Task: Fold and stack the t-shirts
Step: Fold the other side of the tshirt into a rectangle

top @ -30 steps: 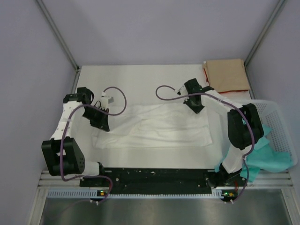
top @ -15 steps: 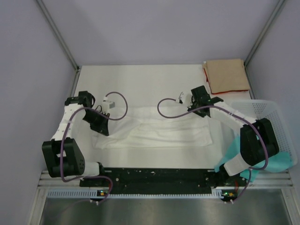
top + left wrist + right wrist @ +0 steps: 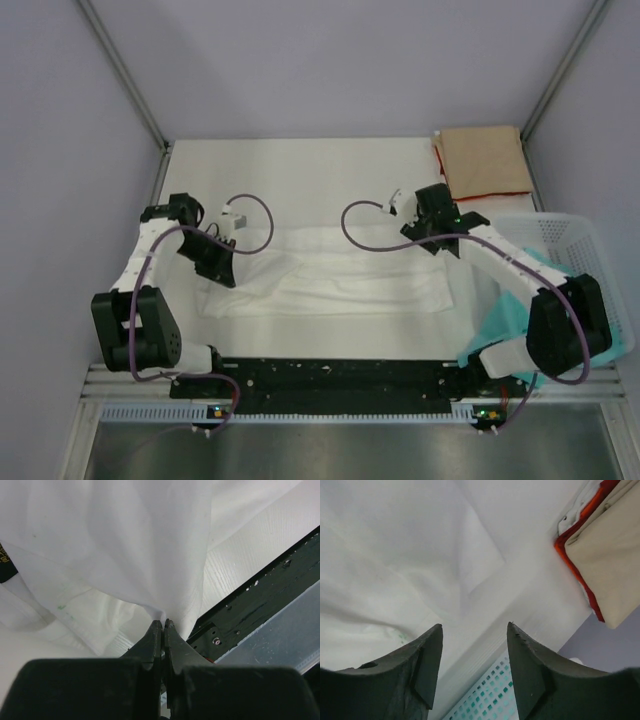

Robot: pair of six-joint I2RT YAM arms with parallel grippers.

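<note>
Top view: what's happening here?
A white tee lies across the table, mid-fold. The left gripper is shut on a pinch of its cloth near the left end. The right gripper is open over the tee's far right corner, holding nothing. A tan tee lies folded at the table's far right corner, near a basket.

The white cloth t-shirt and the folded tan cloth t-shirt with red edge are matt; the white plastic mesh basket looks smooth.
</note>
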